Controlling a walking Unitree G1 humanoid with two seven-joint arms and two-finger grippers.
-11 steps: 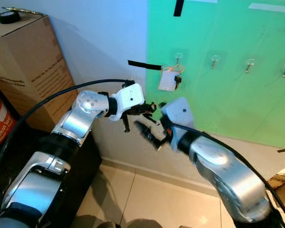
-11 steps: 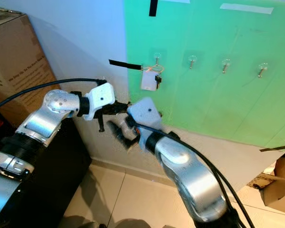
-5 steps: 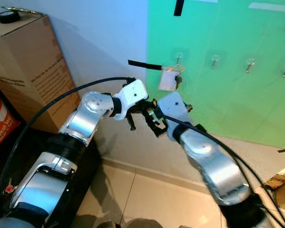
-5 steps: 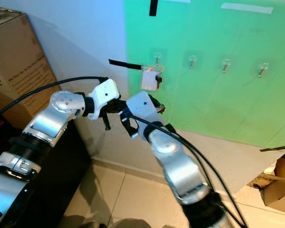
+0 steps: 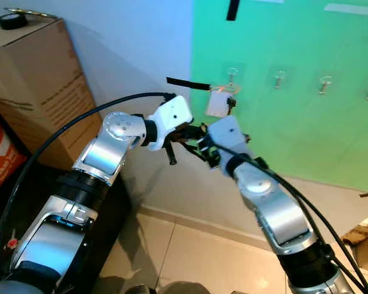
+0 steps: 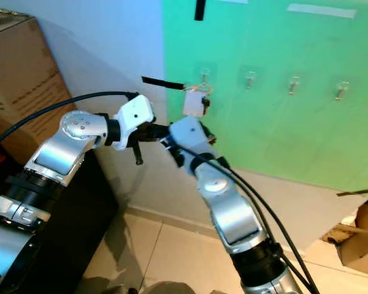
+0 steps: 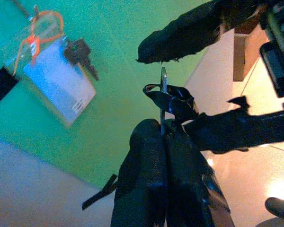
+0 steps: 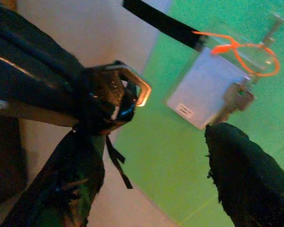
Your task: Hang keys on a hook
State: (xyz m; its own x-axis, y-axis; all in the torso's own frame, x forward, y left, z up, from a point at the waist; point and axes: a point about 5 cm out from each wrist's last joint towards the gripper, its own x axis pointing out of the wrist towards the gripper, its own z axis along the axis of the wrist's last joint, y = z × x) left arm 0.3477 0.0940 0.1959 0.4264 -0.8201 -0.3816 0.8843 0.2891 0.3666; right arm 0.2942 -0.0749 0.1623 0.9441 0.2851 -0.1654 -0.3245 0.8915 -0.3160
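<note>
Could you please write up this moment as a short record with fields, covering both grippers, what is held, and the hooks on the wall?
left gripper: shut on a metal ring with a black strap, held out towards the green wall panel
right gripper: open, its fingers on either side of the ring
leftmost hook: already carries a white tag with an orange loop and dark key
other hooks: three small clear wall hooks, nothing on them
nearby: brown cardboard box to the robot's left

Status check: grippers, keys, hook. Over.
Left gripper shut on metal ring. Right gripper open beside it. Tagged keys already on leftmost hook; other hooks free.
</note>
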